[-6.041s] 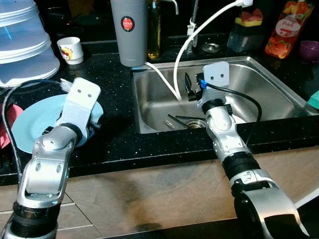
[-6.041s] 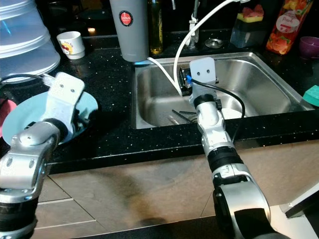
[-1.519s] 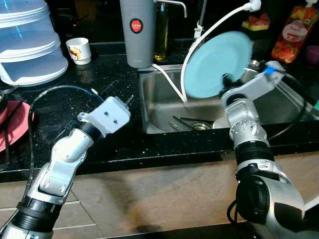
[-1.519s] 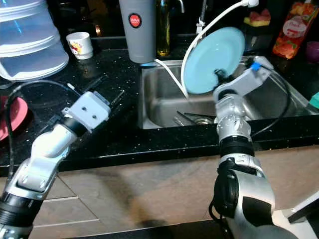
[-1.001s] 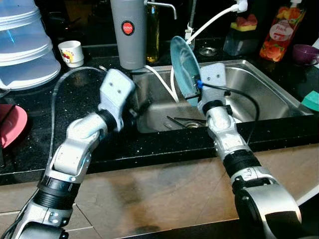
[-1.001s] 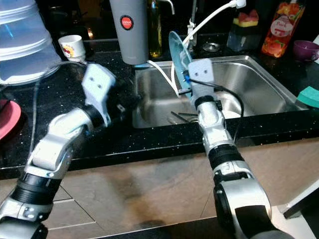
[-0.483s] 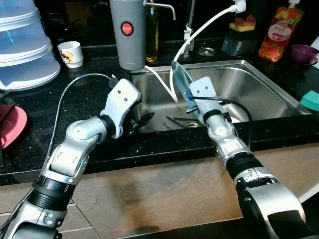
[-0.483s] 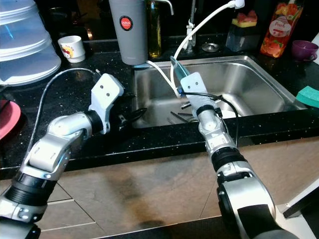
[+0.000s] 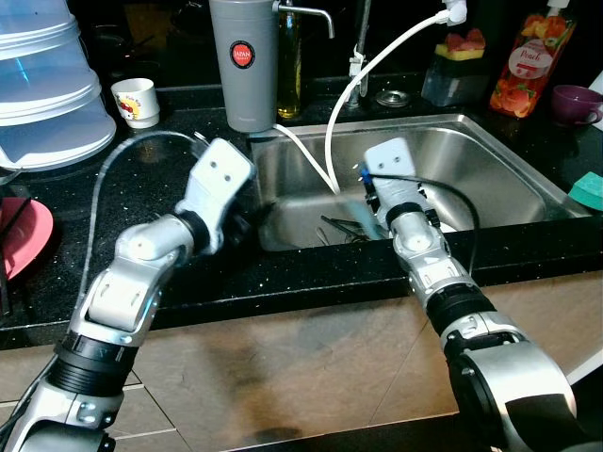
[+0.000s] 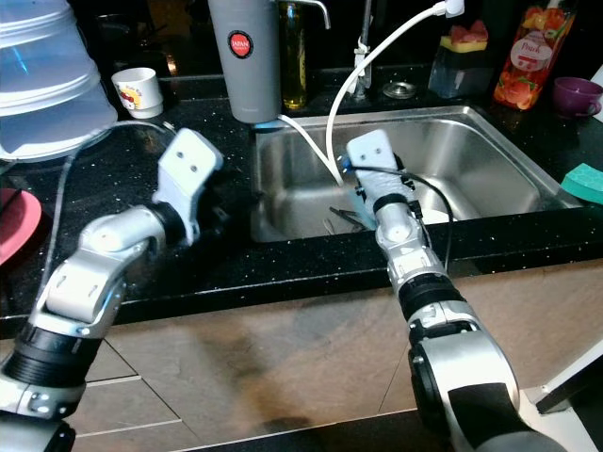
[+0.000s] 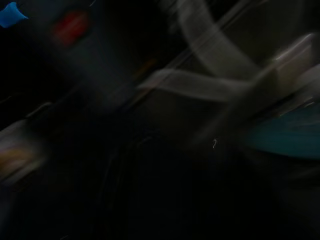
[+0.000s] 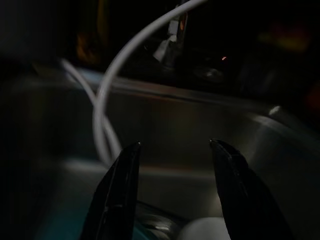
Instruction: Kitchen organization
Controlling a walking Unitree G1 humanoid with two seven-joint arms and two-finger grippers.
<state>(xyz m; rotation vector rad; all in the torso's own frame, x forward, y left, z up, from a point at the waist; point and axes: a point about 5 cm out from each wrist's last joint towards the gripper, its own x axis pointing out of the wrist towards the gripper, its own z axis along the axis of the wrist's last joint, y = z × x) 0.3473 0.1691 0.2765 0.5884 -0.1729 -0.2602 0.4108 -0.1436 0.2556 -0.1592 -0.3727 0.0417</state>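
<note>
A light blue plate (image 9: 364,211) shows as a blurred teal streak low in the steel sink (image 9: 509,160), just under my right wrist. My right gripper (image 12: 174,146) hangs over the basin with its fingers (image 12: 122,190) spread and nothing between them; the plate's teal edge (image 12: 62,222) lies below. My left gripper (image 9: 249,209) hovers over the black counter at the sink's left rim, pointing toward the basin. The left wrist view is dark and smeared, with a teal patch of the plate (image 11: 285,137).
Dark utensils (image 9: 337,226) lie by the drain. A white hose (image 9: 377,56) arcs over the sink. Behind stand a grey canister (image 9: 243,66), a white cup (image 9: 135,101), clear stacked containers (image 9: 42,85), a juice pouch (image 9: 521,66). A pink plate (image 9: 19,235) sits far left.
The plate was held upright in my right gripper over the sink; now it is lower in the basin and the fingers stand apart. My left arm has pulled back slightly.
</note>
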